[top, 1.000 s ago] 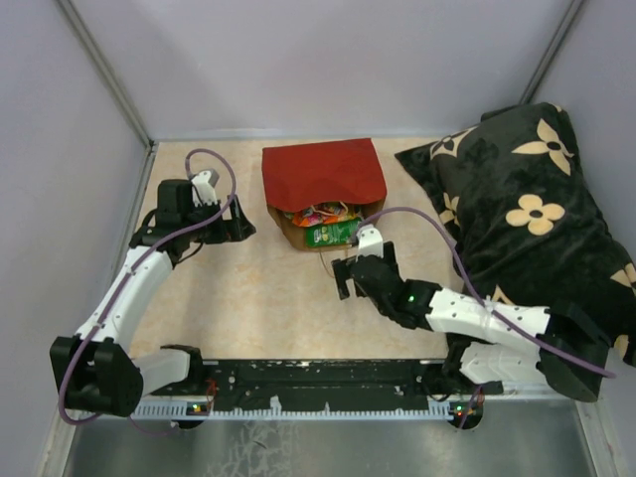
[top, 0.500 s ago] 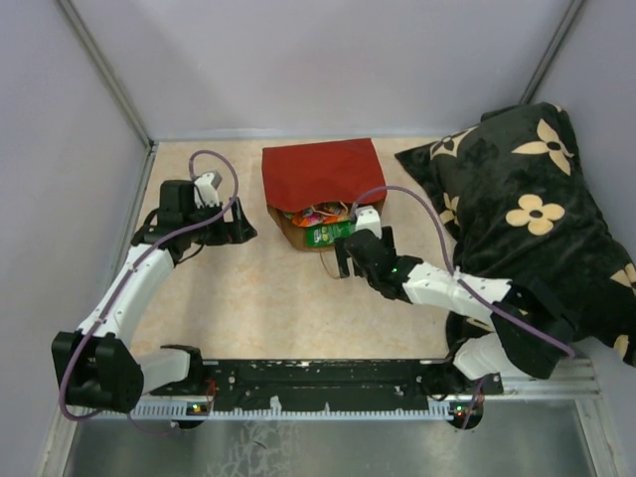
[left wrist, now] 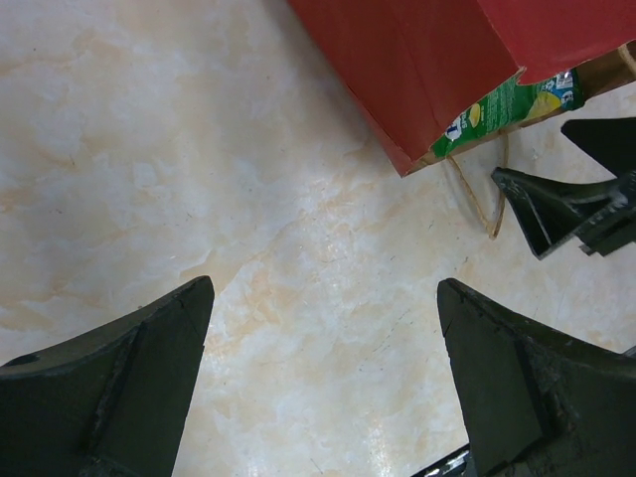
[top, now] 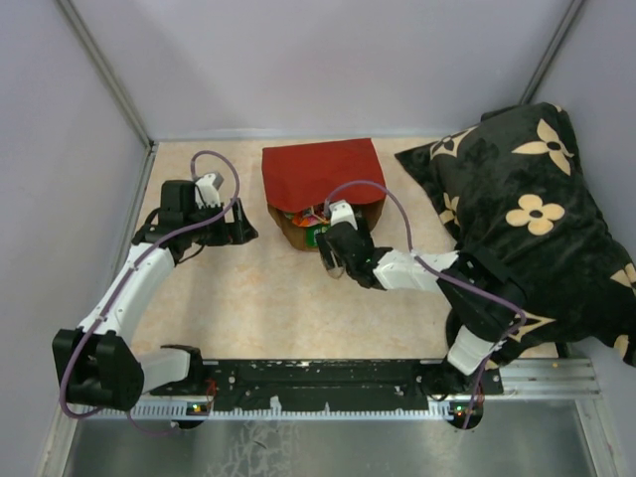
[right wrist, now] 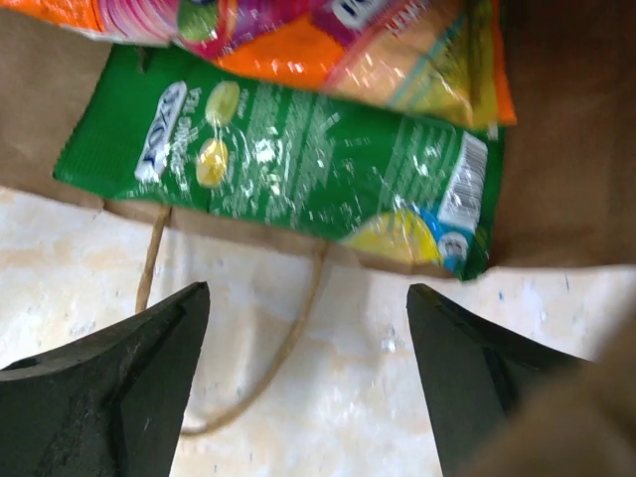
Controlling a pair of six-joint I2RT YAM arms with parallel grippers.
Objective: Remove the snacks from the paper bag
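Note:
The paper bag [top: 320, 174] lies on its side, red outside up, its brown mouth toward me. A green packet [right wrist: 298, 164] lies in the mouth, with orange, purple and yellow packets [right wrist: 348, 45] behind it. A string handle [right wrist: 288, 338] loops out onto the floor. My right gripper [top: 332, 260] is open and empty just before the bag's mouth, its jaws over the handle. My left gripper [top: 241, 227] is open and empty, left of the bag. The bag's red corner [left wrist: 417, 70] and the green packet [left wrist: 507, 104] show in the left wrist view. No blue Doritos bag shows.
A black pillow with cream flowers [top: 527, 209] fills the right side, close to the right arm. Grey walls close the back and sides. The right gripper's black fingers [left wrist: 556, 204] show at the right edge of the left wrist view.
My right gripper has moved forward and left, from a spot near the handle up to the bag's mouth. The left arm has barely moved.

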